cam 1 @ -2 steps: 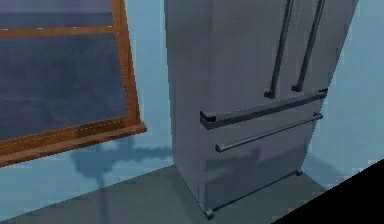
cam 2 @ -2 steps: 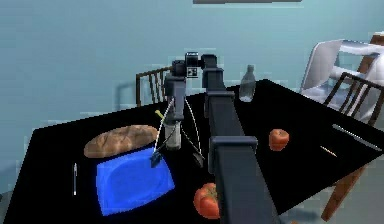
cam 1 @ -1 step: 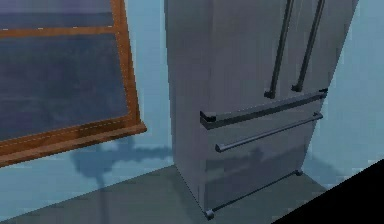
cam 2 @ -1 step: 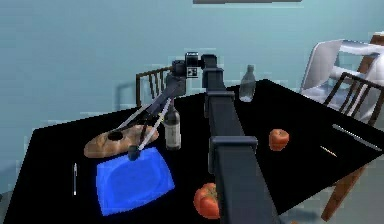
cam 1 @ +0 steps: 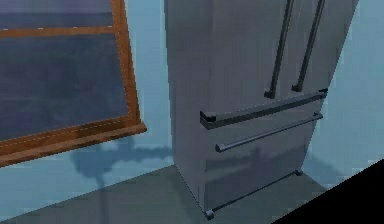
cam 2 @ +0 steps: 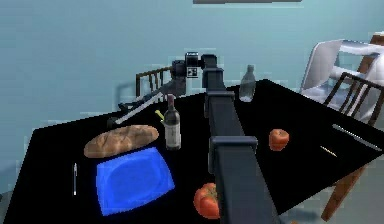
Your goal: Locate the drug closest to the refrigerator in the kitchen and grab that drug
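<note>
A steel refrigerator (cam 1: 255, 100) with two doors above one drawer stands against the blue wall ahead. In the arm side view my arm (cam 2: 232, 150) reaches out over a black table (cam 2: 300, 170). The gripper (cam 2: 130, 110) points left near the table's far edge, with its thin fingers (cam 2: 150, 101) above the tabletop and a dark chair (cam 2: 150, 80) behind them. I cannot tell whether it holds anything. A pale clear bottle (cam 2: 247, 84) stands at the table's far side, right of the arm. A small yellowish bit (cam 2: 157, 117) lies near the fingers.
On the table are a bread loaf (cam 2: 120, 141), a blue plate (cam 2: 133, 182), a dark wine bottle (cam 2: 172, 124) and two red fruits (cam 2: 279, 138) (cam 2: 207, 199). A white chair (cam 2: 335, 58) stands at the right. A wood-framed window (cam 1: 60, 80) is left of the refrigerator.
</note>
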